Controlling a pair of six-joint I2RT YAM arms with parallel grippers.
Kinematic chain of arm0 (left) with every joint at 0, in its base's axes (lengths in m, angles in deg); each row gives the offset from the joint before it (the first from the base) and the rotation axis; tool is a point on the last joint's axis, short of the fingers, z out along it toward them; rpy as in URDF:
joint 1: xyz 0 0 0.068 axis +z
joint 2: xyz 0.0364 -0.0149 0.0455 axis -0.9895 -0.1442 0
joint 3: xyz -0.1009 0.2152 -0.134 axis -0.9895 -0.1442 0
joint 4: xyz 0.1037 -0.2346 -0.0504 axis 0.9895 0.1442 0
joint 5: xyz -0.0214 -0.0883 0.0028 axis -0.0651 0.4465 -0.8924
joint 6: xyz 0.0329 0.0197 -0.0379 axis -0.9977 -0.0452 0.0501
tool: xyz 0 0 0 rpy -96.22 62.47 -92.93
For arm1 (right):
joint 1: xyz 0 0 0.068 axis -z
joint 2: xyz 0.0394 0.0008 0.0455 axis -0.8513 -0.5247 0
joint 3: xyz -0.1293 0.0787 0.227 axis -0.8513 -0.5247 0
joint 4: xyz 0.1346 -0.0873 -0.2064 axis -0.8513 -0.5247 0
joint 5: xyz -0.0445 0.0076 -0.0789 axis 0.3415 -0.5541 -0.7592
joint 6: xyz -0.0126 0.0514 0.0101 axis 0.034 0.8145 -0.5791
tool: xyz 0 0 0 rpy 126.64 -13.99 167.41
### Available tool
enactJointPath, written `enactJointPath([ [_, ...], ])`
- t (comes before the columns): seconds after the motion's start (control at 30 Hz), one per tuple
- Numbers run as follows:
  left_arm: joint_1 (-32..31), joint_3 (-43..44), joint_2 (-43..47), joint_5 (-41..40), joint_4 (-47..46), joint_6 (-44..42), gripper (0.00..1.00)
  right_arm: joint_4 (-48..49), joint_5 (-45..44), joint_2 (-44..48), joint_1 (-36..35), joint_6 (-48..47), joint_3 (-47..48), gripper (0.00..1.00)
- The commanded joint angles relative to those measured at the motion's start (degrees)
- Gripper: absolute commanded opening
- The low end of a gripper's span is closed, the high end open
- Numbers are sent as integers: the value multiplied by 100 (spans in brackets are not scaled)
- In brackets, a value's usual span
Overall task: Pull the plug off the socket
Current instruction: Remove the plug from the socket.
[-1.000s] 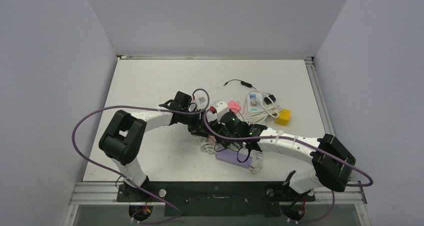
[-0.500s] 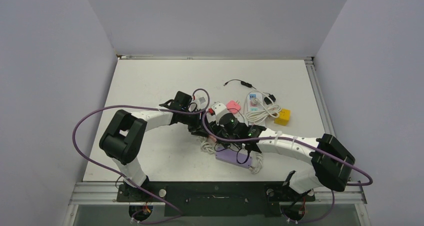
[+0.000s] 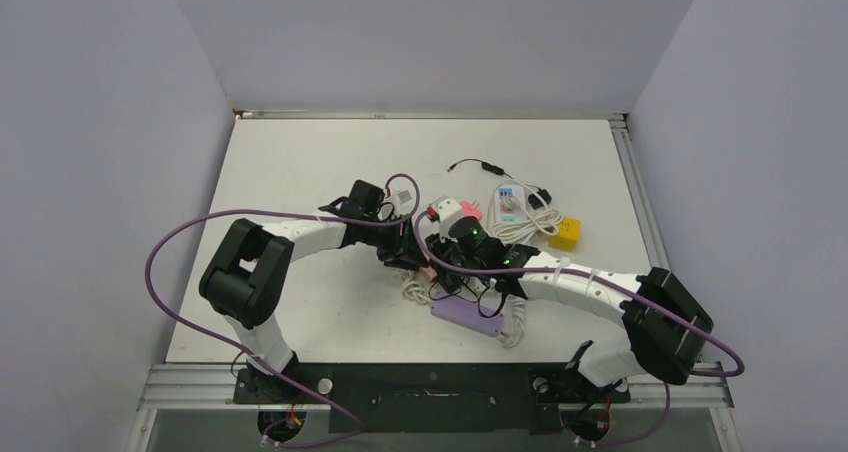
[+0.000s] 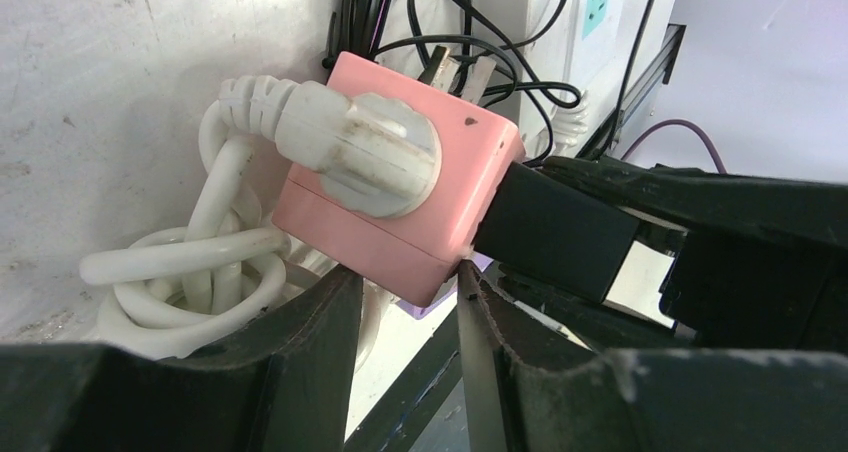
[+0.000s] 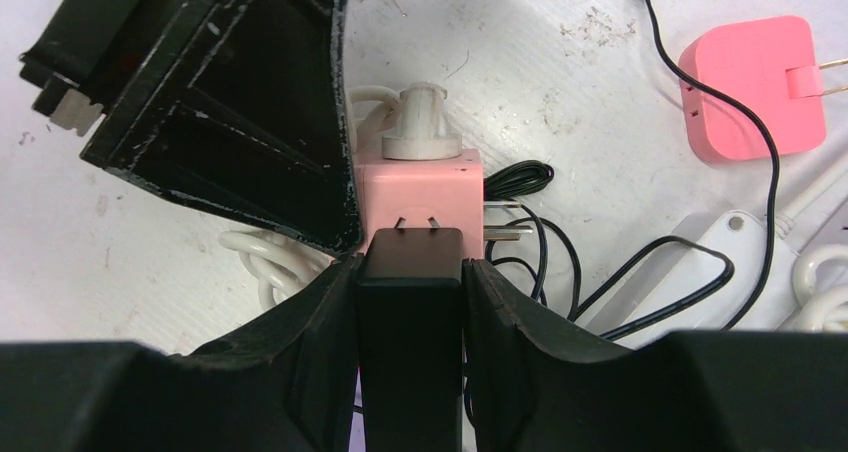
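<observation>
Black plug (image 5: 410,282) is clamped between the narrow jaws of the right gripper (image 5: 410,262), and its front end is pressed against the pink socket cube (image 5: 420,187), at the cube's 6 o'clock side in the right wrist view. Whether its pins are fully inside cannot be told. A white plug (image 5: 420,132) is seated at the cube's 12 o'clock side. The cube's lower corner is pinched by the left gripper (image 4: 402,277). A second pink adapter (image 5: 755,82) is seen at 2 o'clock from the cube, well apart.

The white table (image 3: 300,162) is scuffed and marked with grey dirt. From above, both grippers are found near its middle; a white power strip (image 3: 511,202) and a yellow block (image 3: 565,234) lie towards 2 o'clock, and a purple power strip (image 3: 465,314) at 5 o'clock. The table is closed in by plain pale grey walls (image 3: 420,32) on three sides.
</observation>
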Motion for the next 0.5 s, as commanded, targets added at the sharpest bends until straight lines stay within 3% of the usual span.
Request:
enactJointPath([
  [0.0, 19, -6, -255, -943, 173, -283, 34, 278, 587, 113, 460, 233, -194, 24],
  [0.27, 19, 1, -288, -957, 178, -283, 34, 235, 394, 89, 322, 139, -175, 23],
  [0.47, 19, 17, -343, -969, 175, -281, 34, 6, -662, -20, -242, 87, -4, 21],
])
